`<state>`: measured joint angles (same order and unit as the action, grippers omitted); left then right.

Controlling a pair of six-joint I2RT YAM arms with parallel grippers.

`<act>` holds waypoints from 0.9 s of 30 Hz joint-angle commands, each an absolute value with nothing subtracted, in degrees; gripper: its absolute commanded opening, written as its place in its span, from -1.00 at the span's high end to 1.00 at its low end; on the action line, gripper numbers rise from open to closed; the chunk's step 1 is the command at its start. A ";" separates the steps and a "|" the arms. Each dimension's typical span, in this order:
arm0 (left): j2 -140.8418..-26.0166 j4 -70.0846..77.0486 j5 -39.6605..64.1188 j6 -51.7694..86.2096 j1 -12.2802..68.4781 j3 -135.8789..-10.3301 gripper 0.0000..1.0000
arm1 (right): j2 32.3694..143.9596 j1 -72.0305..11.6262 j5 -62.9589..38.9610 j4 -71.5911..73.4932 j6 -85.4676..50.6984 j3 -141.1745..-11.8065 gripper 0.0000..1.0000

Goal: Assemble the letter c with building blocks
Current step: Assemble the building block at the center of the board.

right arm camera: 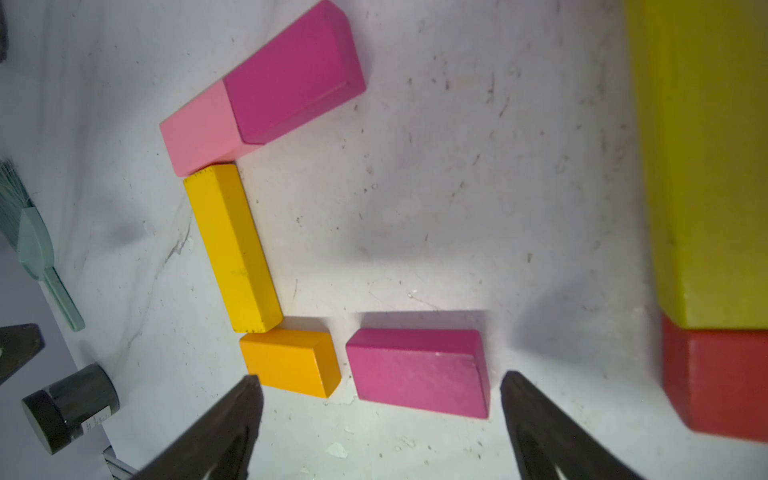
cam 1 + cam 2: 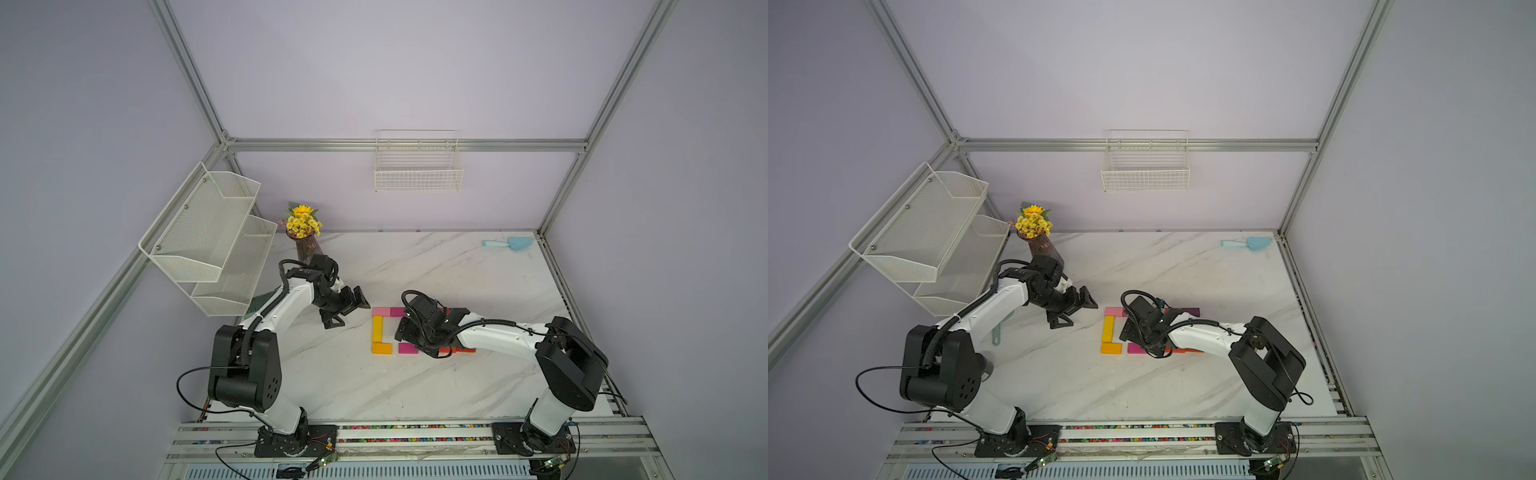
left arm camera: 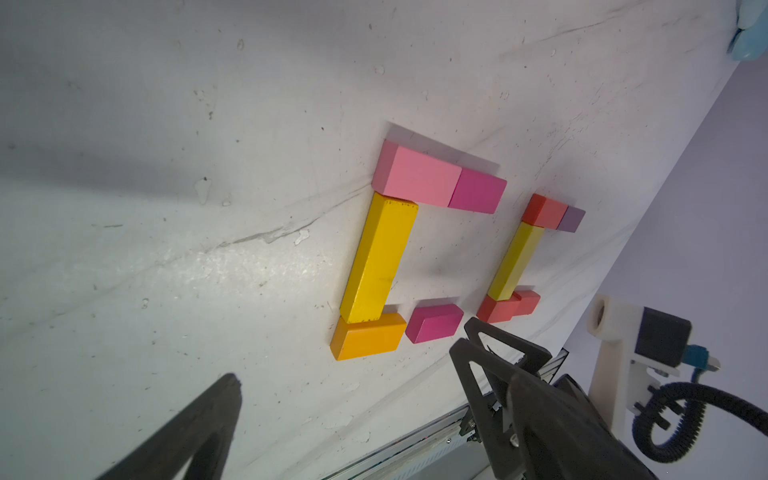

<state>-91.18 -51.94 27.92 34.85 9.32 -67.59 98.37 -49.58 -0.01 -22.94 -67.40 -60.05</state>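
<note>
Right gripper above lower magenta block, jaws wide, nothing held; left gripper likewise spread and empty, between the blocks and the left edge of the tabletop

Building blocks lie flat near mid-tabletop, well off every edge: light pink block and upper magenta block butted end to end, long yellow block as spine, orange block at its foot. Lower magenta sits slightly skewed, narrow gap to orange. Judgement: closing that gap is the step; descend straight, grip the long sides squarely, slide flush without bumping orange. Blocks look like painted wood, matte, crisp-edged bars, probably slippery on the smooth marbled top. Red-yellow-purple set just beside
</note>
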 commanded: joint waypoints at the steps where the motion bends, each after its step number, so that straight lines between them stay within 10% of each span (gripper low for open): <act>1: -90.04 -51.42 29.09 33.96 8.69 -67.16 -1.00 | 100.29 -49.96 -1.12 -20.80 -68.87 -60.65 -0.83; 27: -90.18 -50.34 30.18 34.89 8.68 -65.96 -1.00 | 104.36 -50.98 -2.52 -18.65 -68.99 -63.30 -0.83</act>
